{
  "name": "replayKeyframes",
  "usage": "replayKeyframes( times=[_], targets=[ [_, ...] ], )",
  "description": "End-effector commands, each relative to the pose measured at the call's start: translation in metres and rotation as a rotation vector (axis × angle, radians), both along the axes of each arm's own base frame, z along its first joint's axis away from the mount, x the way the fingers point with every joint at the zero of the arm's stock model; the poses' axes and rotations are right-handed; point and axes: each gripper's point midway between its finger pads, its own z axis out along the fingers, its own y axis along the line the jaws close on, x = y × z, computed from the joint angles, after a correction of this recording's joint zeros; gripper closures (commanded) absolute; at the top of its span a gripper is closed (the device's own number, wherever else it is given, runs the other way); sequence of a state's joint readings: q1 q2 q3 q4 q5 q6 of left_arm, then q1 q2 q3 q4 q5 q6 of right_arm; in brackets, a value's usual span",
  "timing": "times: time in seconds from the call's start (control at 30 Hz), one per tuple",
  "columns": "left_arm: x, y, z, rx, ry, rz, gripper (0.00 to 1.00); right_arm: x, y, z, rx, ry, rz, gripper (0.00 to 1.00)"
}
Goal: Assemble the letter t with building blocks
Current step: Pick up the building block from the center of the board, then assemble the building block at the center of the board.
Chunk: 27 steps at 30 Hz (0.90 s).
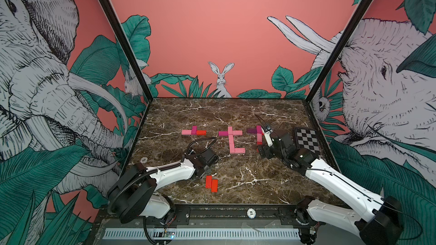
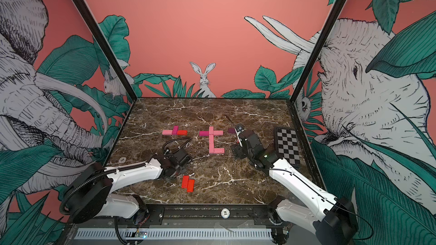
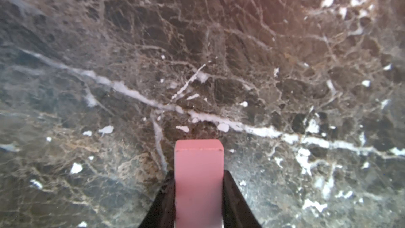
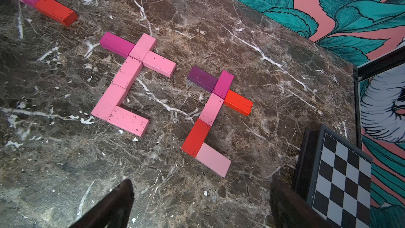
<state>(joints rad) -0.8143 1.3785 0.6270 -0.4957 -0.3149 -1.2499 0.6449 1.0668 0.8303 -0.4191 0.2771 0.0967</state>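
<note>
My left hand (image 3: 199, 177) is clenched on a pale pink block (image 3: 199, 185). The block is pinched on its two long sides and sticks out past the tips towards the marble. I cannot tell whether its far end touches the surface.

Just beside that hand, towards the front edge, two red blocks (image 1: 211, 183) lie flat side by side, touching and slightly staggered.

Farther back three groups lie in a row, apart from each other. On my left is the three-block group (image 1: 194, 132): pink, magenta and red touching in a line, with the magenta one turned crosswise. In the middle is the pink t (image 1: 232, 140), a pink stem with a foot turned to my right and a crossbar with a magenta arm on one side and a pink arm on the other. On my right is the mixed t (image 4: 213, 110). Its crossbar runs dark purple, magenta, red, and its stem runs pink then red, ending in a pale pink foot. In both top views my right arm hides much of it.

My right hand (image 4: 199, 187) hangs near the foot of that mixed t with its jaws spread wide and nothing between them.

The checkerboard plate (image 1: 306, 140) lies at the right edge of the table (image 1: 236, 111).
</note>
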Motion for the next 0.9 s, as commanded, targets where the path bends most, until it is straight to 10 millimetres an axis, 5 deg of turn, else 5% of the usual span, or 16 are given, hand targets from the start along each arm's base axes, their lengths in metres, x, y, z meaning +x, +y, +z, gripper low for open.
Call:
replayKeyframes(
  times=[0.0, 0.17, 0.5, 0.87],
  targets=[
    [-0.008, 0.009, -0.007, 0.034, 0.058, -0.070, 0.78, 0.006, 0.000, 0.015, 0.016, -0.036, -0.011, 0.05],
    [0.017, 0.004, 0.011, -0.043, 0.084, -0.218, 0.95, 0.007, -0.003, 0.016, 0.000, -0.036, -0.024, 0.05],
    [0.066, 0.024, 0.079, -0.011, 0.077, -0.541, 0.99, 0.004, -0.009, 0.015, -0.019, -0.039, -0.035, 0.05],
    [0.112, 0.045, 0.077, 0.009, 0.155, -0.607, 1.00, 0.005, -0.008, 0.015, -0.028, -0.035, -0.035, 0.05]
  ],
)
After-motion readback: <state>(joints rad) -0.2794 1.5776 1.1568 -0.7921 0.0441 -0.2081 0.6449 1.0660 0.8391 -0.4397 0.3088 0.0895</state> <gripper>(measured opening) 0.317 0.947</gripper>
